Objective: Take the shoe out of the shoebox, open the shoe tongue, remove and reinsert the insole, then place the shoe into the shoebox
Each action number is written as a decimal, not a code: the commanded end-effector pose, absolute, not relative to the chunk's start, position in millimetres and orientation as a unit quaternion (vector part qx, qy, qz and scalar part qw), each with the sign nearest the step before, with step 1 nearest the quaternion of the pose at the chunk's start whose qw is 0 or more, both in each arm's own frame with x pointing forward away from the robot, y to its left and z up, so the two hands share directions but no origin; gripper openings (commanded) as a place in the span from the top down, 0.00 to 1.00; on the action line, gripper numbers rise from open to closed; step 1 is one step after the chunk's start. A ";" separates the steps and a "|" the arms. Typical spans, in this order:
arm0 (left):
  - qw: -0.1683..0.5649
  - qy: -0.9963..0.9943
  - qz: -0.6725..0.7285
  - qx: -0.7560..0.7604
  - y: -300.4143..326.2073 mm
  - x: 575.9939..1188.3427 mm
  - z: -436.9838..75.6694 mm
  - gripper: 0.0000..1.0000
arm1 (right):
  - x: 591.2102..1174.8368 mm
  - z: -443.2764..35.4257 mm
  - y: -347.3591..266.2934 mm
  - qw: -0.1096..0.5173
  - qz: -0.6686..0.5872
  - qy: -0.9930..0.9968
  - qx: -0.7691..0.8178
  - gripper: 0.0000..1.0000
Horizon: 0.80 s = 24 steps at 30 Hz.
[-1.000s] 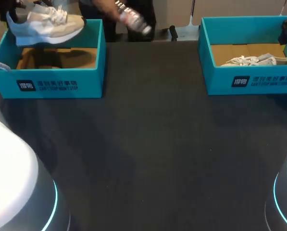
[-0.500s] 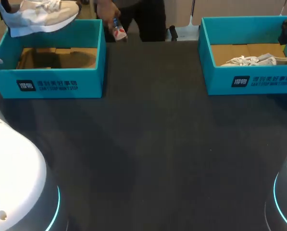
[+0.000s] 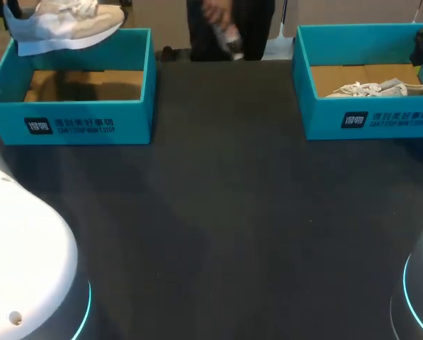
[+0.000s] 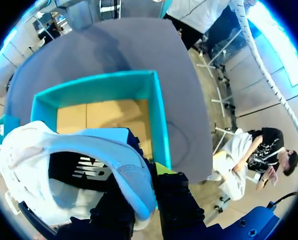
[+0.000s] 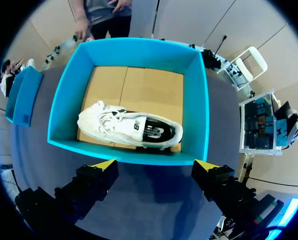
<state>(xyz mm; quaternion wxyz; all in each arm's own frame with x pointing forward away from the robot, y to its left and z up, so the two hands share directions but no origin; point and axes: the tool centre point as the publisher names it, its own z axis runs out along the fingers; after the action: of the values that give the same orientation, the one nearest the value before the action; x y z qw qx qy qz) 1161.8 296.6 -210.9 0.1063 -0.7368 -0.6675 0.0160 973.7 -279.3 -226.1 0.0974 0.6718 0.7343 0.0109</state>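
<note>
The left jaws are clamped on the heel collar of the pale shoe [image 3: 66, 25] and hold it in the air above the far edge of the left box [image 3: 76, 124], clear of its walls. The right jaws stand wide apart and grip nothing. They hang over the near wall of the right box [image 5: 134, 152], where a second shoe [image 5: 131, 127] lies close to that wall. The dark bench [image 3: 225, 212] stretches between the boxes, which stand well apart.
</note>
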 end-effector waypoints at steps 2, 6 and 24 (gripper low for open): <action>0.112 -0.658 -0.022 -0.744 278.4 1112.7 -191.3 1.00 | 973.6 -225.9 -279.0 0.097 0.011 0.734 0.672 0.00; 0.112 -0.659 -0.034 -0.743 269.8 1089.3 -184.8 1.00 | 973.6 -225.9 -279.0 0.097 0.011 0.734 0.672 0.00; 0.074 -0.704 -0.112 -0.698 255.0 1051.6 -176.2 1.00 | 973.6 -225.9 -279.0 0.097 0.011 0.734 0.672 0.00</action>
<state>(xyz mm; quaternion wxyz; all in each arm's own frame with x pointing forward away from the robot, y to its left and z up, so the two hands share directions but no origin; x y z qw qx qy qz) 1086.4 256.6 -184.1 0.1743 -0.6794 -0.7127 -0.0091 973.7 -279.2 -226.1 0.0975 0.6717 0.7343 0.0109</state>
